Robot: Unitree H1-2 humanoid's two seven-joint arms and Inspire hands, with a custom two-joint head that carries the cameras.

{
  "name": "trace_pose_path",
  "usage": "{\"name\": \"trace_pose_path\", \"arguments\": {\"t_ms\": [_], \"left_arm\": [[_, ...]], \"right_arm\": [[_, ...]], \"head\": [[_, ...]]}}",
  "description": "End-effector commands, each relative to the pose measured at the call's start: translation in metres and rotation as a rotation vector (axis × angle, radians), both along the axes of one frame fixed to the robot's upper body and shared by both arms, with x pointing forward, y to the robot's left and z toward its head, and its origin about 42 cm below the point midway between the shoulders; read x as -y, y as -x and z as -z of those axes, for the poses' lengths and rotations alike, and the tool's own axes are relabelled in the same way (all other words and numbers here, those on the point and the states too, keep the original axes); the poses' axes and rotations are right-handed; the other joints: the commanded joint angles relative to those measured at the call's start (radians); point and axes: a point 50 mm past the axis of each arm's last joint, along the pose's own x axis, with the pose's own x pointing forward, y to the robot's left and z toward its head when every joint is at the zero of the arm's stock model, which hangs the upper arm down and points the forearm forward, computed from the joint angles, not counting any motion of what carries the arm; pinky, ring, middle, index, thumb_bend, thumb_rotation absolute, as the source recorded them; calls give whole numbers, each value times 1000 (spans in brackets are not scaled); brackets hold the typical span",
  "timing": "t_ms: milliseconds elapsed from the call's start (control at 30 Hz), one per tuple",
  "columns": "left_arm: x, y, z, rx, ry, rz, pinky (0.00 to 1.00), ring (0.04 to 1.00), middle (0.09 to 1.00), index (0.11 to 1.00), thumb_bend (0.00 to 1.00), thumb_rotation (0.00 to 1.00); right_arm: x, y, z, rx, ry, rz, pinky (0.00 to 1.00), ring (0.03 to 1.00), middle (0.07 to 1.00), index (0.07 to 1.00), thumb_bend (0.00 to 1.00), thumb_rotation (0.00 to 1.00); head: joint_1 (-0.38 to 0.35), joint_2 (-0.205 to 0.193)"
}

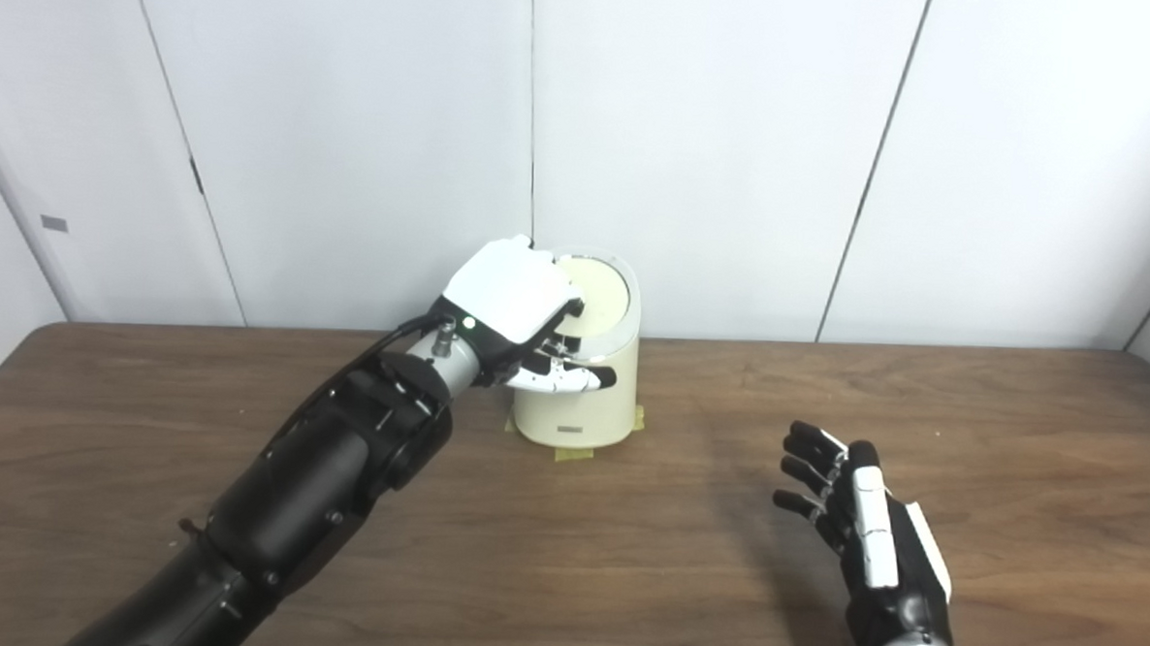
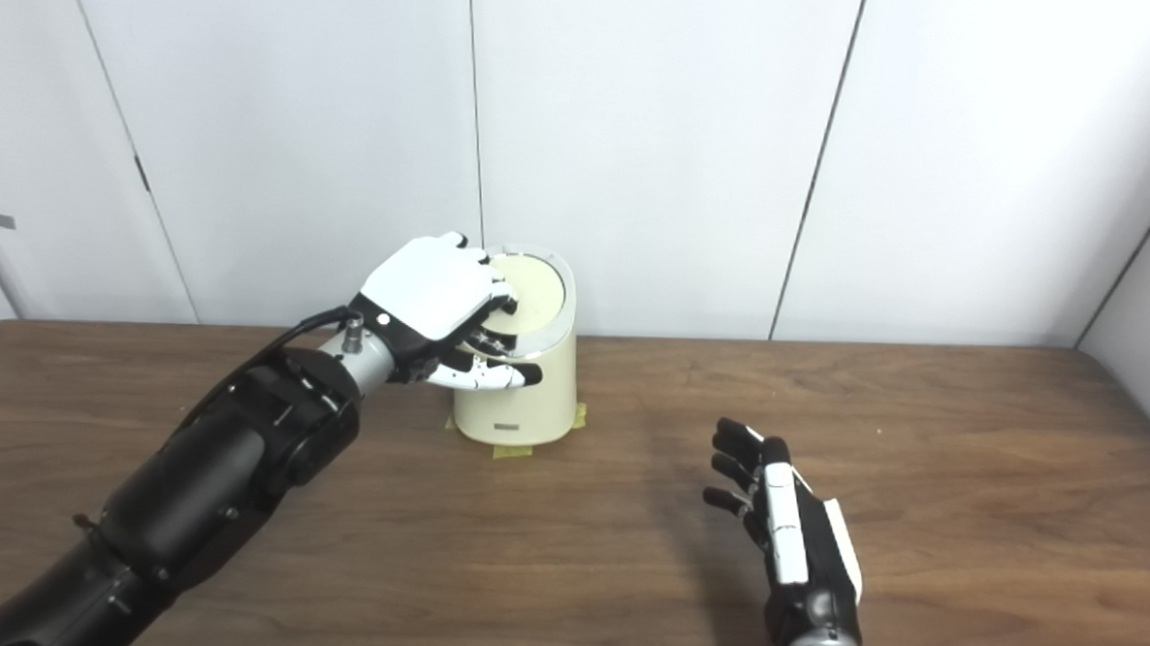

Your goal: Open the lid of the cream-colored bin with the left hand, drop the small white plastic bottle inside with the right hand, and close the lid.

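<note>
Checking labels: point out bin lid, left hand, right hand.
bin lid (image 1: pixel 603 297), left eye view, bare disc top.
left hand (image 1: pixel 510 299), left eye view, white back.
right hand (image 2: pixel 798 546), right eye view, palm middle.

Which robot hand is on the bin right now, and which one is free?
The left robot hand is on the bin, fingers over the lid edge. The right robot hand hovers open above the table, holding nothing.

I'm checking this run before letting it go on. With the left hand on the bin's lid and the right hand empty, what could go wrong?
No bottle shows in either view, and the right hand is open over the table, so the drop may already be done or missed. The left hand presses the lid off-centre; the taped bin might tip.
</note>
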Motion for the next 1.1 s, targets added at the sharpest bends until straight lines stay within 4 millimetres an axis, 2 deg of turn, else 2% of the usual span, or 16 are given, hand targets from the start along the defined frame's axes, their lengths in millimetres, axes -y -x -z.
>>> {"name": "trace_pose_path", "arguments": {"t_ms": [0, 300, 400, 467, 500, 600, 767, 933, 1067], "left_arm": [[-9, 2, 8, -75, -58, -7, 955, 893, 835, 771, 521, 952], [-20, 8, -26, -31, 59, -7, 912, 875, 812, 753, 509, 892], [-30, 11, -38, -14, 171, -25, 830, 837, 787, 738, 517, 811], [-38, 13, -45, 8, 253, -73, 779, 821, 784, 745, 521, 793], [-42, 14, -47, 19, 303, -97, 722, 807, 783, 748, 517, 755], [-55, 15, -51, 50, 452, -135, 654, 786, 791, 762, 496, 703], [-76, 19, -41, 40, 686, -149, 689, 794, 800, 774, 440, 589], [-92, 47, -19, -48, 908, -234, 728, 836, 841, 797, 422, 567], [-105, 74, -1, -83, 1093, -260, 689, 795, 827, 799, 372, 517]], "right_arm": [[-4, -8, -21, 86, 4, -3, 721, 835, 825, 779, 559, 1000], [-5, -11, -21, 88, 9, 0, 705, 827, 823, 779, 561, 1000], [-5, -12, -20, 84, 2, 3, 710, 827, 823, 779, 559, 999], [-6, -14, -20, 84, 4, 7, 711, 824, 817, 775, 558, 997], [-6, -14, -20, 86, 6, 7, 707, 821, 814, 772, 554, 997], [-6, -15, -19, 87, 0, 4, 700, 820, 814, 772, 548, 993], [-6, -17, -19, 91, 14, 3, 690, 813, 811, 770, 549, 989], [-8, -16, -18, 89, 8, -11, 705, 803, 802, 772, 554, 983], [-7, -15, -17, 92, 4, -10, 703, 797, 798, 770, 553, 967]], "head": [[-1, 0], [-3, -6], [-2, -7], [-1, -11], [-1, -11], [-1, -14], [-1, -15], [2, -17], [6, -14]]}}
